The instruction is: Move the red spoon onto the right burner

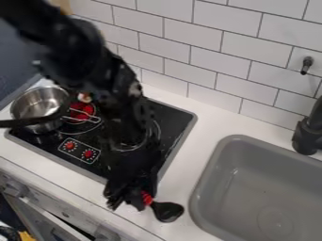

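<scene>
Low in the view, just off the stove's lower edge, the gripper (133,194) hangs down over the counter (179,181). Grip state: cannot tell; black on black, and the contact is hidden. Spoon (167,212) is right at the gripper, on the sink side: red handle runs in against or behind it, black bowl sticks out toward the lower right of the view. Spoon is over the counter strip between stove and sink, off the burners. Can't tell if the bowl touches the counter.

Up-view from the gripper: stove (178,113), black top, grey rim. Sink-side burner (130,148) is partly behind the arm, white ring visible. Red burner (82,110) is farther up and left of the gripper, next to the steel pot (37,104), upright on the stove's far-left part. Two red knobs (88,153) nearer the gripper, up-left of it, white outline and dial marks around them, too small to make out.

Right of the gripper: grey sink (254,186), black faucet (307,134) up-right. White tile wall (207,47) beyond, dark hook (306,65) on it.
</scene>
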`<state>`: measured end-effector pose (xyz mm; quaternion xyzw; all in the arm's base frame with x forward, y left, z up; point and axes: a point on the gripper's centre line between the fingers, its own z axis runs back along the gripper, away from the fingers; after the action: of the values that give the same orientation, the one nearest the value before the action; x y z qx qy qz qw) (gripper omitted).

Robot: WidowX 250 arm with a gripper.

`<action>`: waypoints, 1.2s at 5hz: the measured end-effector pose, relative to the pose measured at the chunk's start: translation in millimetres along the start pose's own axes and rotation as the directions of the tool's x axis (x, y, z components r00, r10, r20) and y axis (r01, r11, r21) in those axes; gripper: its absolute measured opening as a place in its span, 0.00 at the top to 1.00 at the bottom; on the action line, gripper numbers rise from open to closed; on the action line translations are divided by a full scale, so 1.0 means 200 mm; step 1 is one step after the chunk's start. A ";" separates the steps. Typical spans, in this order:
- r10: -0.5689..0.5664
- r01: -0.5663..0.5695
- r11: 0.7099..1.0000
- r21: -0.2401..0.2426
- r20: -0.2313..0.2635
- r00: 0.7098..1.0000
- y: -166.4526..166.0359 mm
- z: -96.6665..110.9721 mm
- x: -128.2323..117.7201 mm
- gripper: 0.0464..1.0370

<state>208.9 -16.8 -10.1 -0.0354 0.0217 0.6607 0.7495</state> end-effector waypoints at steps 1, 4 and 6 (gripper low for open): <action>-0.012 0.012 1.000 -0.024 -0.001 1.000 -0.06 0.02 0.00 0.73; 0.043 -0.042 0.997 -0.067 0.020 0.999 -0.31 0.05 0.14 0.73; 0.068 -0.065 0.994 -0.090 0.030 0.997 -0.47 0.05 0.29 0.73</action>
<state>309.5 29.0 -3.2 -0.0569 -0.0191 0.6861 0.7250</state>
